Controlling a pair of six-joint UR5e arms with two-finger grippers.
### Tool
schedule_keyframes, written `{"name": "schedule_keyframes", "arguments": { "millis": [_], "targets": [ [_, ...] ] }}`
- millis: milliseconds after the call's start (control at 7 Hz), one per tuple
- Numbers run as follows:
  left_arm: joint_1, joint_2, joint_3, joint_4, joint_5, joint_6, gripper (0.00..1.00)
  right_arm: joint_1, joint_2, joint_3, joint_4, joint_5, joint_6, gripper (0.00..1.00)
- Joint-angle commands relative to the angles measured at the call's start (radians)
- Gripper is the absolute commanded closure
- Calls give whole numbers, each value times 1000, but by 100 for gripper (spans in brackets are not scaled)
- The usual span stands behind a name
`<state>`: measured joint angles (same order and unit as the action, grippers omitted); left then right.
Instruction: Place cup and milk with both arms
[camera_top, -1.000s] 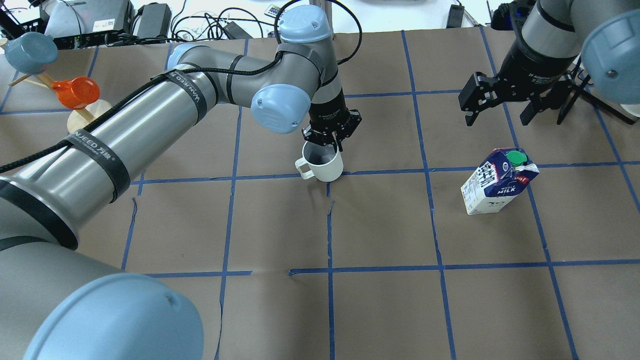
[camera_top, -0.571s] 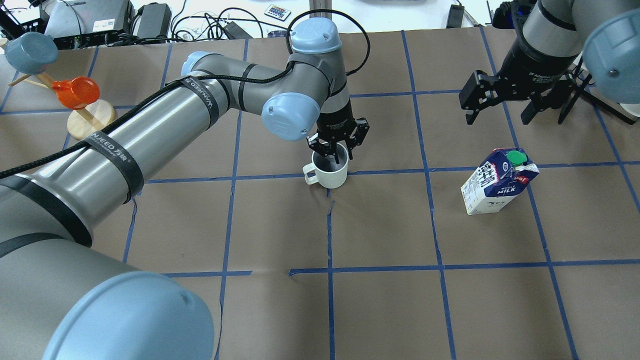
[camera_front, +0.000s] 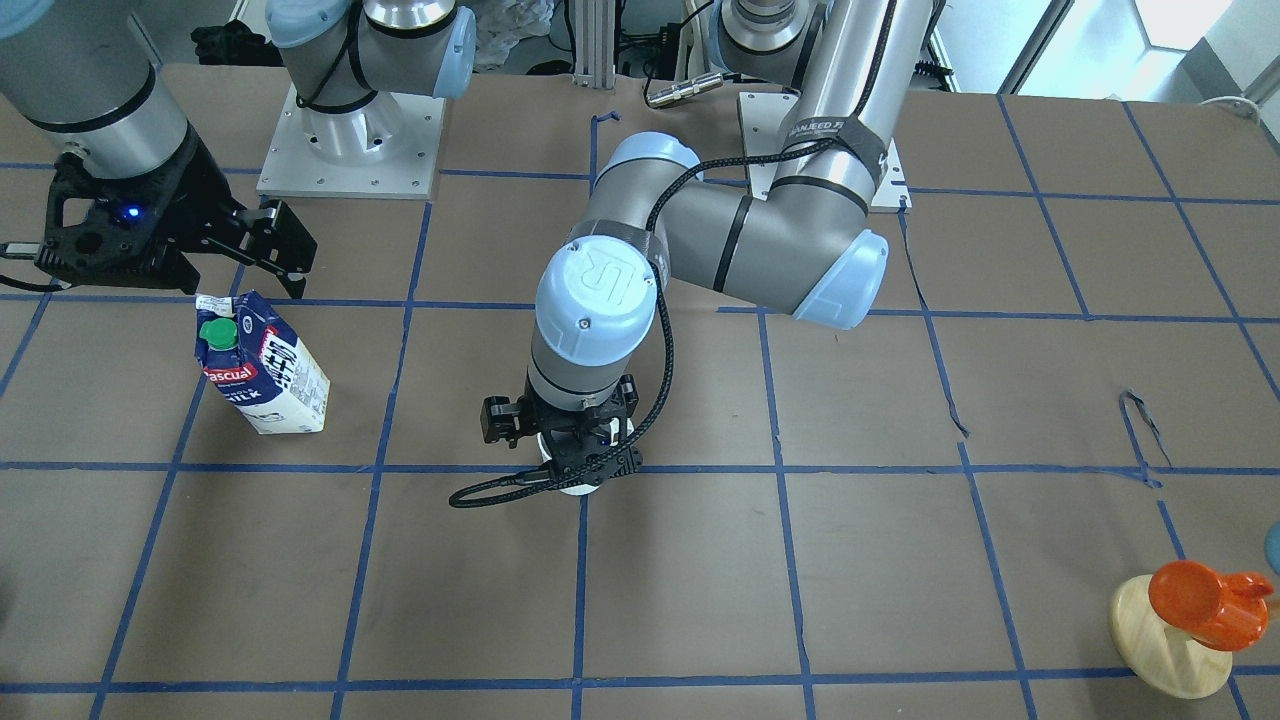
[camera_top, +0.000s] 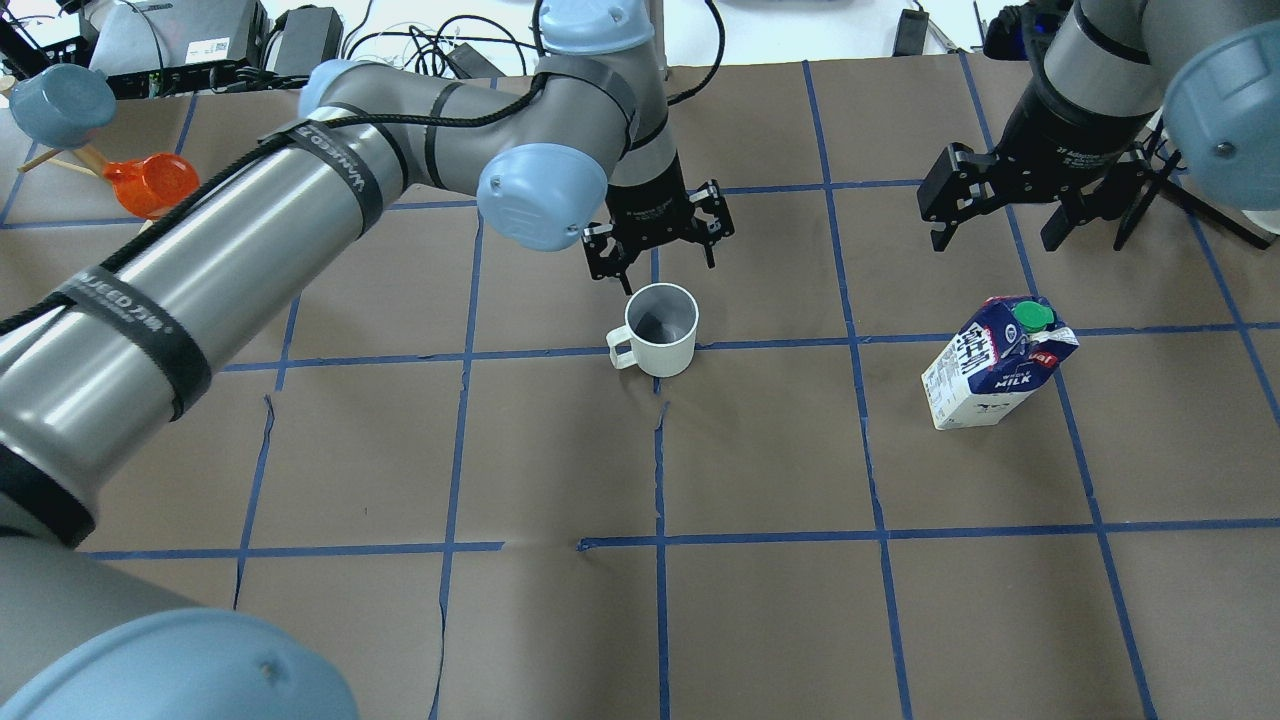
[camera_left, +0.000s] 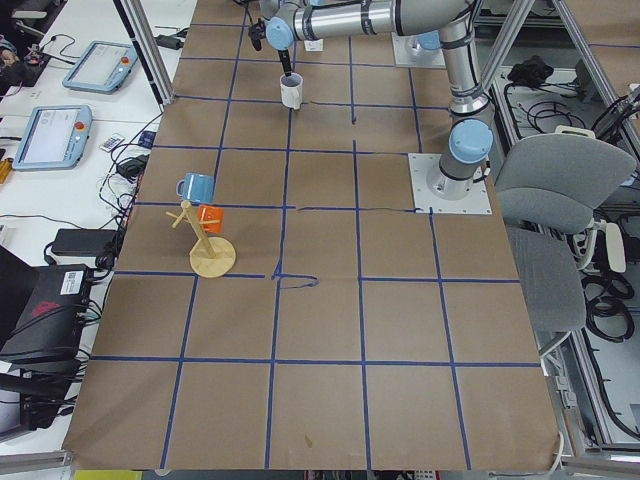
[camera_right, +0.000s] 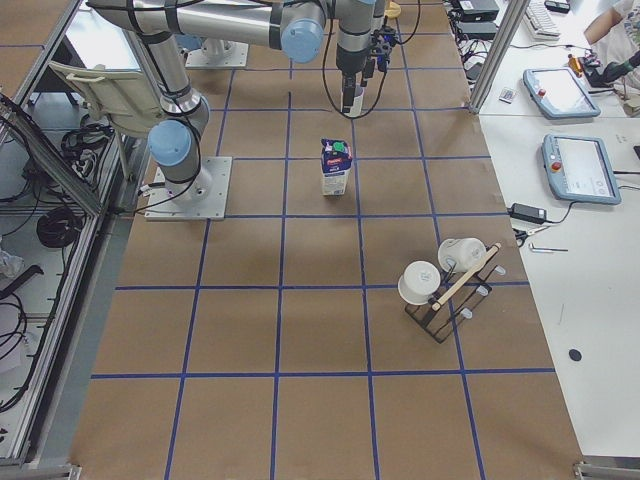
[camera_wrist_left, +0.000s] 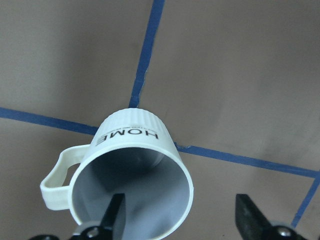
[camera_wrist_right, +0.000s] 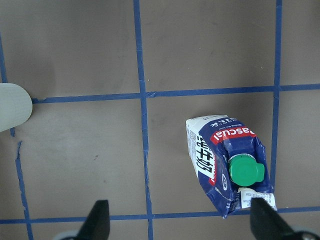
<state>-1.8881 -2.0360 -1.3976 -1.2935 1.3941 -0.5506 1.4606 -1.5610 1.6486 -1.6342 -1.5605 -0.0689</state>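
The white ribbed cup (camera_top: 655, 340) stands upright on the brown paper at a blue tape crossing, handle towards the view's left. My left gripper (camera_top: 655, 262) is open and empty, just above and behind it. In the left wrist view the cup (camera_wrist_left: 132, 170) shows its "HOME" lettering, below the open fingers (camera_wrist_left: 115, 215). In the front-facing view only a white bit of the cup (camera_front: 572, 488) shows under the wrist. The blue and white milk carton (camera_top: 995, 365) stands upright to the right. My right gripper (camera_top: 995, 240) hangs open above and behind it. The carton's green cap shows in the right wrist view (camera_wrist_right: 245, 170).
A round wooden stand with an orange cup (camera_top: 150, 185) and a blue cup (camera_top: 50, 100) is at the far left. A rack with white cups (camera_right: 440, 285) stands at the table's right end. Cables and electronics (camera_top: 200, 40) lie beyond the far edge.
My left gripper let go of the cup's rim, opened wide and rose back from it. The cup shifted slightly right and now stands free. The right arm and milk have not moved.
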Motion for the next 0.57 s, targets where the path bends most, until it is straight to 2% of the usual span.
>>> {"name": "schedule_keyframes", "arguments": {
  "millis": [0,143,286,429],
  "targets": [
    [91,139,-3,-76,41,152,0,0,5,4,-4,-3,6,0],
    [121,208,-4,-189,90,167,1,-14,7,5,-7,-4,-2,0],
    [174,279,-17,-295,86,264,2,-49,28,19,-4,-6,-11,0],
    [214,333,-27,-341,92,305,2,-109,35,55,-6,-16,-44,0]
  ]
}}
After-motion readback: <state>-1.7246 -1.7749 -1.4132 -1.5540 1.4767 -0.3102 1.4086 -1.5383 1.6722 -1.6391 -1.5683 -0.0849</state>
